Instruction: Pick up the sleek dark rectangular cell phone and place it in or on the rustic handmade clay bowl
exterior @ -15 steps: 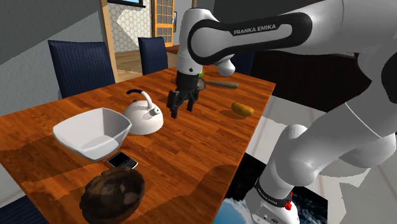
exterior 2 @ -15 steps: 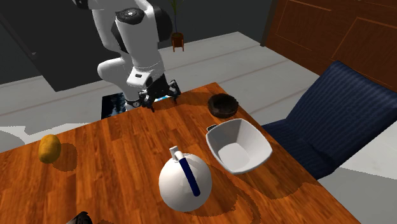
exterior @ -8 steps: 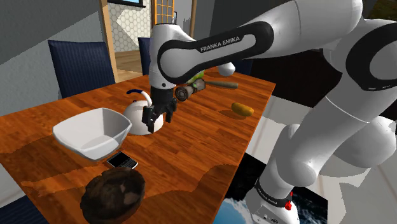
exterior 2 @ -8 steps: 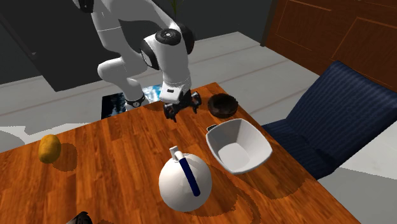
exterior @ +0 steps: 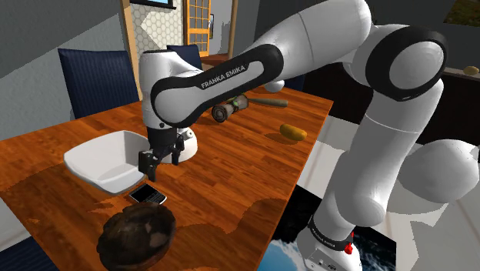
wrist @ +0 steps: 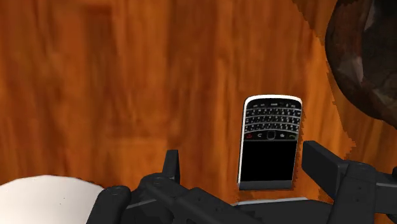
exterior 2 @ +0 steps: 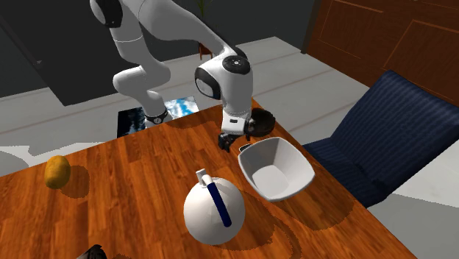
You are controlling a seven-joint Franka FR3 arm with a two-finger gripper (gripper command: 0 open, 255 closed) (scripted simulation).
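Hovering above phone [wrist: 270,142]: approach step of pick in hand, grasp not yet made. Hand [exterior: 160,160] spread, one finger each side of phone, neither touching, nothing held. Phone flat on bench [exterior: 231,181], keypad up, between white bowl [exterior: 100,162] on far side and clay bowl [exterior: 137,235] on near side in shoulder view, close to both. Next move likely: centre phone between fingers, descend to bench level, pinch long edges. Then lift, short carry to clay bowl.
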